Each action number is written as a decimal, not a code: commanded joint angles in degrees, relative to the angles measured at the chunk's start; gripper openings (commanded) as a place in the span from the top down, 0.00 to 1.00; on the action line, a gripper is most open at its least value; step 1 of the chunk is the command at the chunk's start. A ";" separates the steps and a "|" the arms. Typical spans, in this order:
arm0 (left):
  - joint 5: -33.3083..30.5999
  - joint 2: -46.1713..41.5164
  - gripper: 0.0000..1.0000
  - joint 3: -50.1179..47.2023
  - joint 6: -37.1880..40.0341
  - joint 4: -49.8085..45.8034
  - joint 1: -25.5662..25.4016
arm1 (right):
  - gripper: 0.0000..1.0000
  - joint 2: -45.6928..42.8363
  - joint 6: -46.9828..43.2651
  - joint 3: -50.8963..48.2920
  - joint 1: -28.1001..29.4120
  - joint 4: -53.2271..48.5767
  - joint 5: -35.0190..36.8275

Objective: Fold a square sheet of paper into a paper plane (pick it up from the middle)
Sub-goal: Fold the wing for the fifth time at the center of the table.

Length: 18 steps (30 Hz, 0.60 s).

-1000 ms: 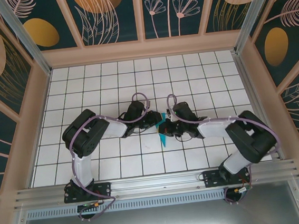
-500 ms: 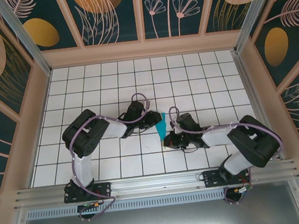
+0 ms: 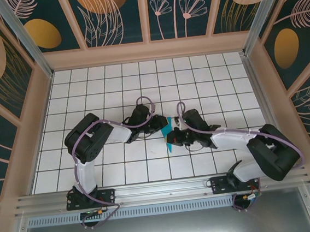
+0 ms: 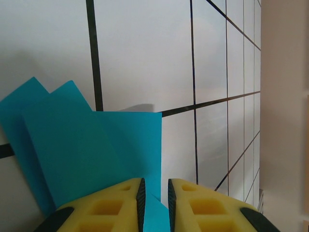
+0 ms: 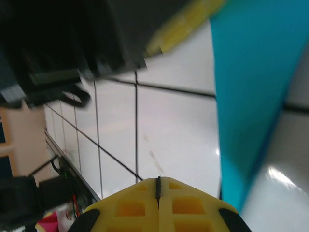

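a: left claw (image 3: 161,127), from above: black, two-fingered, low over the middle of the white tiled table (image 3: 86,84) and touching the thin teal-blue sheet of paper (image 3: 167,126). the right claw (image 3: 171,140) sits just beside it, on the near side.

b: and the left wrist camera?

a: the left claw's yellow padded fingers (image 4: 111,208) stand part open over the paper. the sheet spreads in overlapping flaps, partly folded, not yet a dart. whether it lies flat or is slightly lifted, i cannot tell.

b: the right wrist camera?

a: the right claw's yellow fingers are pressed together, holding nothing, above bare tile. the paper's long straight edge runs just beside them.

b: which step?

a: likely mid-fold: one claw anchors, the other is placed to crease. the next move calls for a low, steady press along the fold without dragging the sheet.
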 commanded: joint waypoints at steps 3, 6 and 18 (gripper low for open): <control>-2.69 1.43 0.77 -2.11 0.04 -4.63 0.41 | 0.97 8.07 2.58 2.80 -1.09 5.60 3.50; -2.78 1.03 0.77 -2.24 0.15 -4.63 0.39 | 0.98 11.80 3.02 1.59 -1.22 6.46 3.42; -0.58 -6.20 0.61 1.80 4.78 -7.96 0.44 | 1.00 12.47 -1.82 -3.76 -1.90 3.81 2.97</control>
